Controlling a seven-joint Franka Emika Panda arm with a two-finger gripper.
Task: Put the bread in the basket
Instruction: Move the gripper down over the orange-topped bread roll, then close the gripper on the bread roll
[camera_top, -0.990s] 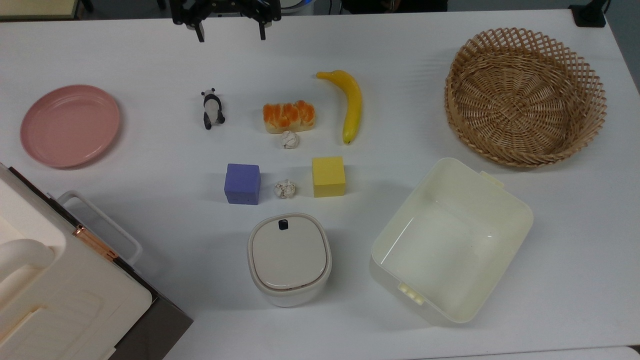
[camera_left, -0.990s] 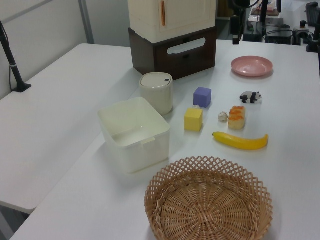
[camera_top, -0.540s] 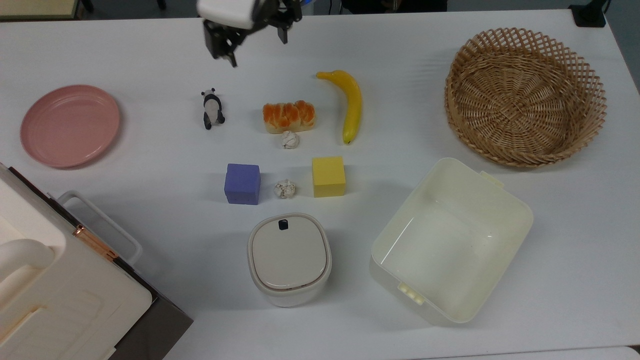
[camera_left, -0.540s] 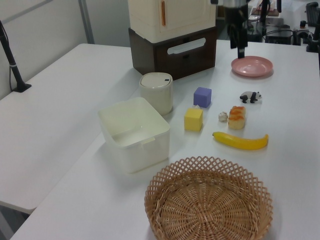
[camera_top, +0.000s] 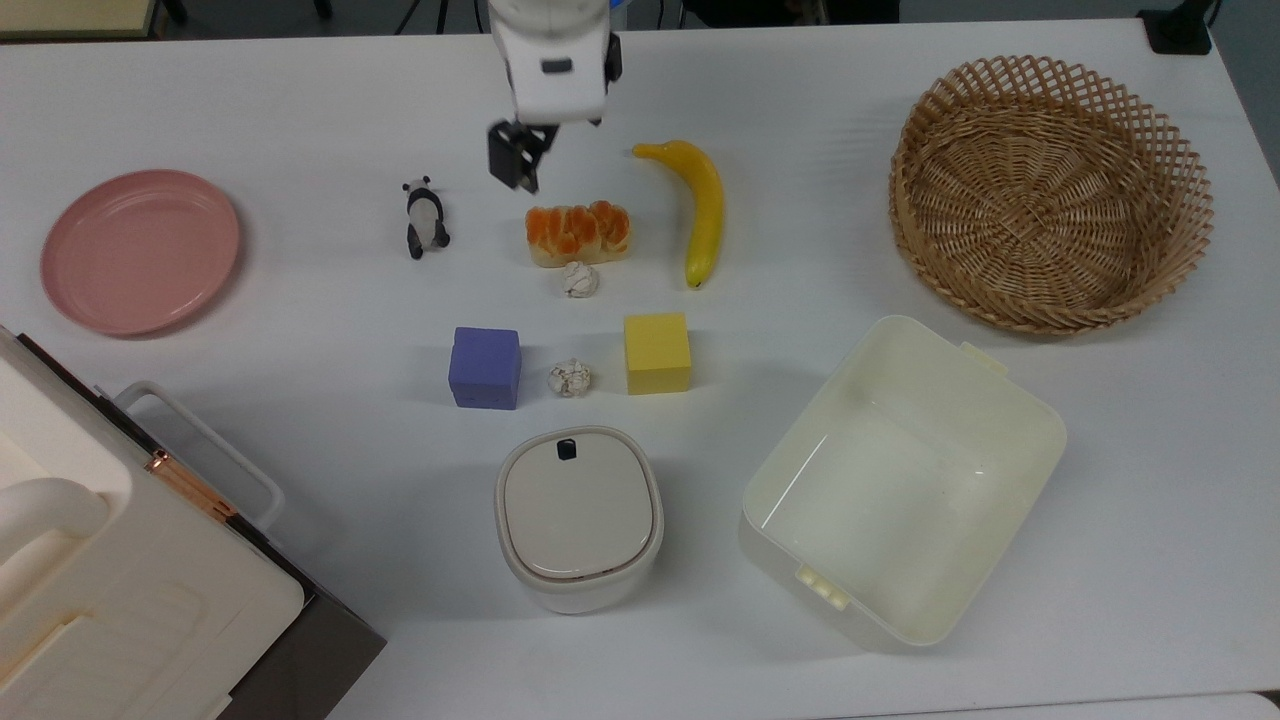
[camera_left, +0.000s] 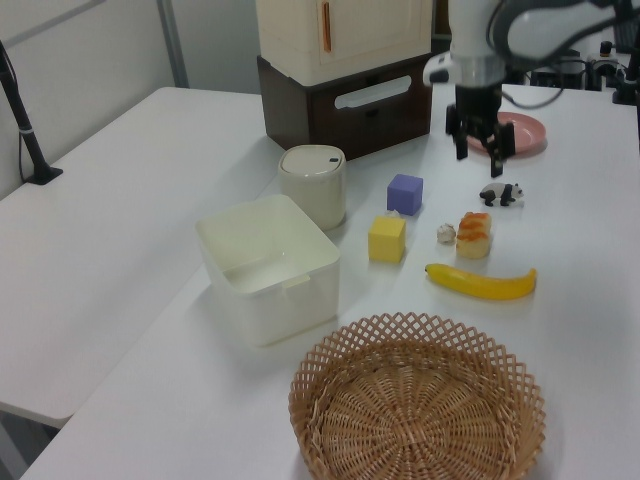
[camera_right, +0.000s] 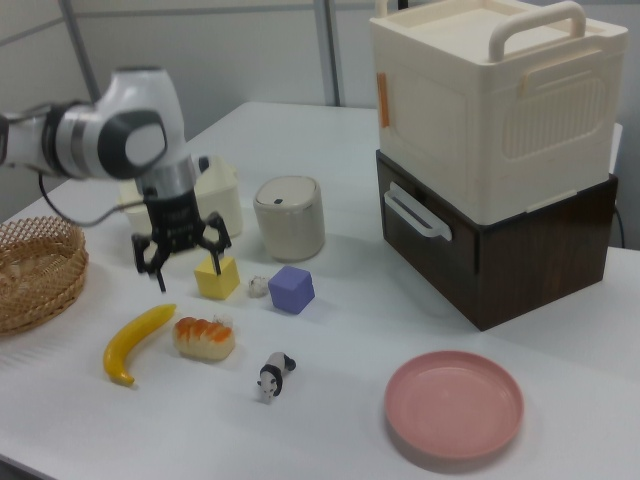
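White table (camera_top: 300, 110) seen from above. The bread (camera_top: 578, 234) lies near the centre, with a paper ball (camera_top: 579, 280) touching its lower edge, a banana (camera_top: 700, 207) just to its right and a panda figure (camera_top: 425, 216) to its left. The gripper (camera_top: 519, 166) hangs above the table just beyond the bread's upper left corner. Below sit a purple cube (camera_top: 485, 367), a second paper ball (camera_top: 570, 378) and a yellow cube (camera_top: 657, 353) in a row. The basket (camera_top: 1050, 192) stands at upper right, a cream tub (camera_top: 902, 480) at lower right, a lidded container (camera_top: 578, 516) at lower centre, a pink plate (camera_top: 139, 250) at left.
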